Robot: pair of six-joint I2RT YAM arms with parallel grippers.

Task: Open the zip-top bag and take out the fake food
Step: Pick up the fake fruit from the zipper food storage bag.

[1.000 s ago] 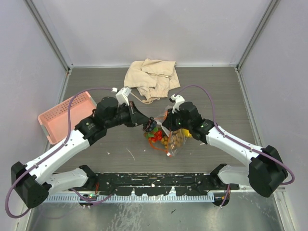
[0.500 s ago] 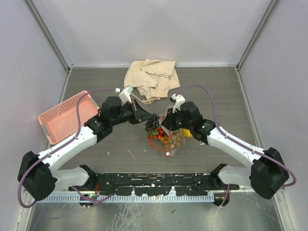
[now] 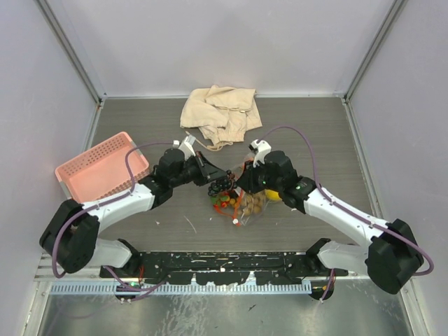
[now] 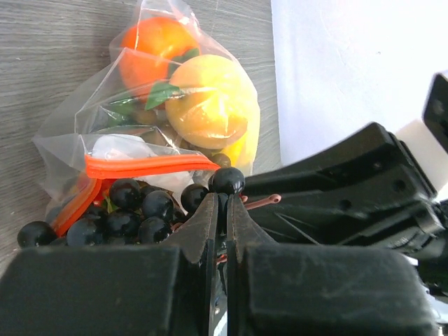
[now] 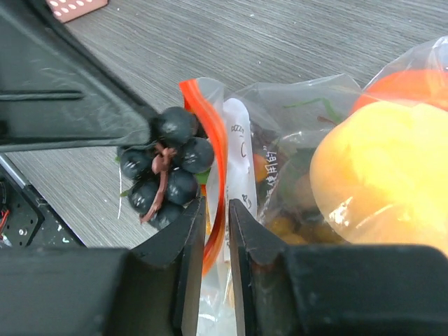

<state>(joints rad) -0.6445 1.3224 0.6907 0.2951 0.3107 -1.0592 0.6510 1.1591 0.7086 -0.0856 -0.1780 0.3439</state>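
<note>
- We see the zip-top bag (image 3: pixel 246 203) near the middle of the top view, on the grey wood-grain table (image 3: pixel 315 133) between the two arm tips.
- It is a clear, thin, crinkled pouch, and its orange-red zip strip (image 5: pixel 210 133) runs along the edge facing the lower left of the right wrist view.
- The strip looks parted in the left wrist view. One band lies level and another bends down to the lower left.
- Through the plastic we make out an orange fruit (image 4: pixel 148 50) at the top of the left wrist view, with a yellow-orange fruit (image 4: pixel 210 105) just below it and green leaves between them.
- In the top view a tan-brown berry cluster (image 3: pixel 253 205) shows inside the bag's lower part.
- The dark purple grapes (image 5: pixel 166 171) hang as a bunch on a brownish stem just left of the zip strip, outside it.
- The left gripper (image 4: pixel 225 201) has its fingers pressed almost together, and their tips pinch the topmost part of the grape bunch.
- The right gripper (image 5: pixel 217 224) is opening at the bag, with the zip strip passing down between its two fingers.
- A beige cloth (image 3: pixel 220 115) lies crumpled at the top centre of the top view, well apart from the bag.
- A pink mesh basket (image 3: pixel 98 166) sits at the left edge.
</note>
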